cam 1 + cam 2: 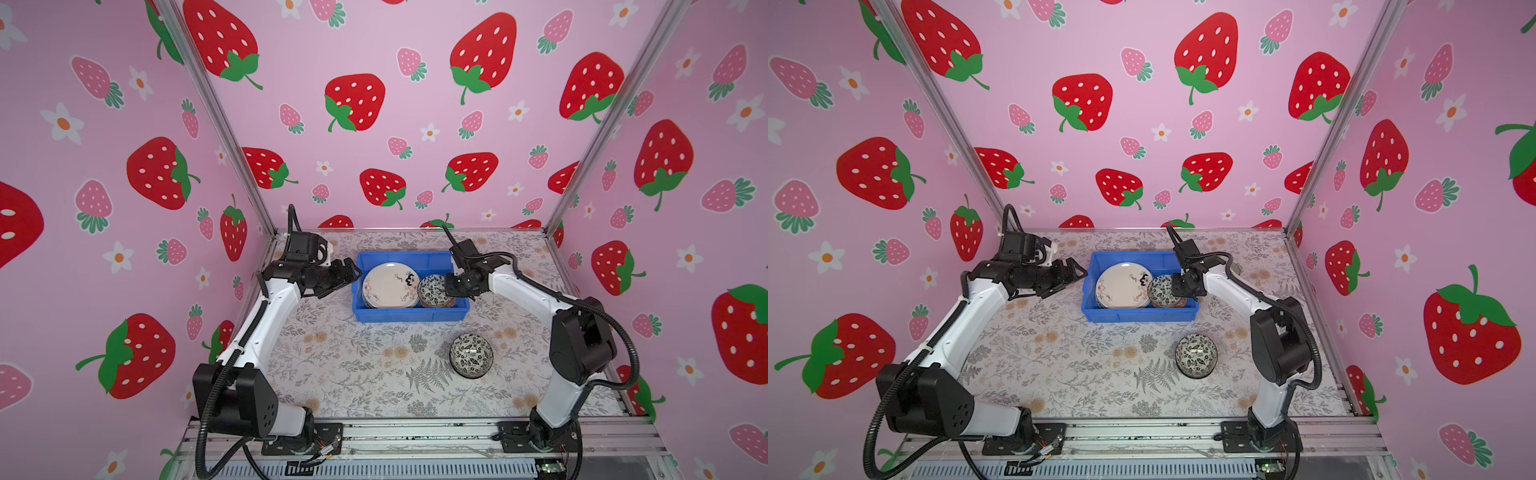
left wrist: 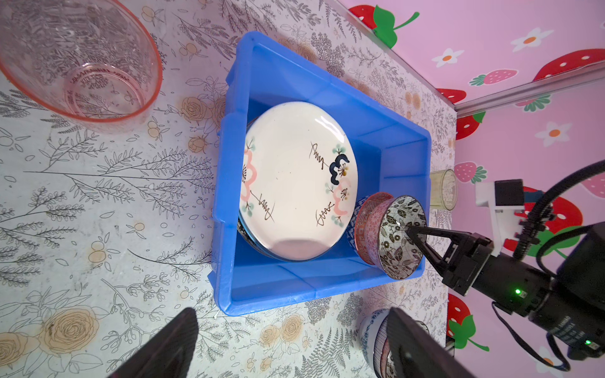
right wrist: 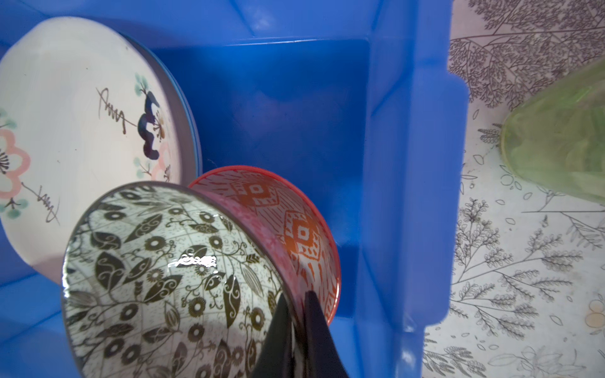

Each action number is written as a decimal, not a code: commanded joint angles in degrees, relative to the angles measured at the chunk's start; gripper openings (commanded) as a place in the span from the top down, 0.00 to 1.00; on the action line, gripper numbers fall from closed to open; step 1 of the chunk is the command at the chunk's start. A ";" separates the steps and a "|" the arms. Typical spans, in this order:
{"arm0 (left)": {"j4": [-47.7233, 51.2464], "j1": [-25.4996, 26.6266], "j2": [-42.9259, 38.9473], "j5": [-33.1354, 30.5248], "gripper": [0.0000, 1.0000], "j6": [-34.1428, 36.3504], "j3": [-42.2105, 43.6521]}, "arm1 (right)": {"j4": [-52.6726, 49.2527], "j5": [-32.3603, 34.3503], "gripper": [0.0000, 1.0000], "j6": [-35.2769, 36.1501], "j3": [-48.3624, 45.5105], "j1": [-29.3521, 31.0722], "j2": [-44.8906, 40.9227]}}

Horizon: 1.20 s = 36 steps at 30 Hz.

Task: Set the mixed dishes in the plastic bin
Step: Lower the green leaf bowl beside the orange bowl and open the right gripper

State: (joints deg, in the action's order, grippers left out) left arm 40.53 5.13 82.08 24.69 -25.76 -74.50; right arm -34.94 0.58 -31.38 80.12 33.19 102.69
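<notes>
The blue plastic bin (image 1: 409, 318) (image 1: 1138, 318) stands at the back middle of the table. A cream floral plate (image 1: 388, 284) (image 2: 291, 183) lies on top of a stack in its left part. My right gripper (image 1: 446, 286) (image 3: 296, 296) is shut on the rim of a black-white bowl (image 1: 430, 289) (image 3: 163, 278), tilted over an orange bowl (image 3: 294, 222) in the bin's right part. Just left of the bin, my left gripper (image 1: 353, 272) (image 2: 293, 314) hangs open and empty. A second black-white bowl (image 1: 471, 356) (image 1: 1196, 355) sits on the table at front right.
In the left wrist view a pink glass cup (image 2: 78, 62) stands on the floral tablecloth to the left of the bin. A green glass cup (image 2: 443, 189) (image 3: 563, 140) stands just beyond the bin's right end. Pink strawberry walls close in three sides.
</notes>
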 commanded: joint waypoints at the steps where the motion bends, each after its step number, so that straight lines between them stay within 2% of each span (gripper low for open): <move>1: 0.54 -0.27 0.49 0.99 0.07 0.38 -0.12 | 1.40 0.88 1.00 1.00 -0.57 -0.32 -0.10; 5: 0.73 -0.32 1.16 0.98 0.07 0.67 -0.12 | 2.00 1.31 1.00 1.45 -1.25 -0.41 0.03; 18: 1.07 -0.29 3.76 2.58 0.07 0.70 -0.25 | 3.52 0.94 0.89 3.07 -2.03 -0.41 1.10; 26: -0.10 -0.29 4.81 3.60 0.07 0.63 0.35 | 3.37 2.54 0.64 4.05 -1.52 -0.41 -0.33; 33: -3.20 -0.14 4.76 6.63 0.07 0.03 1.69 | 1.77 3.85 0.55 4.96 0.08 -0.41 -5.26; 36: -4.19 0.57 3.70 5.28 0.07 -0.34 2.47 | 0.12 3.83 0.49 5.45 -0.04 -0.32 -9.31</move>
State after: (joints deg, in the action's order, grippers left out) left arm 38.02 5.32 86.83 29.30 -25.78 -72.82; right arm -32.56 3.27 -26.92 78.39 32.84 98.32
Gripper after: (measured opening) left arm 0.929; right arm 0.497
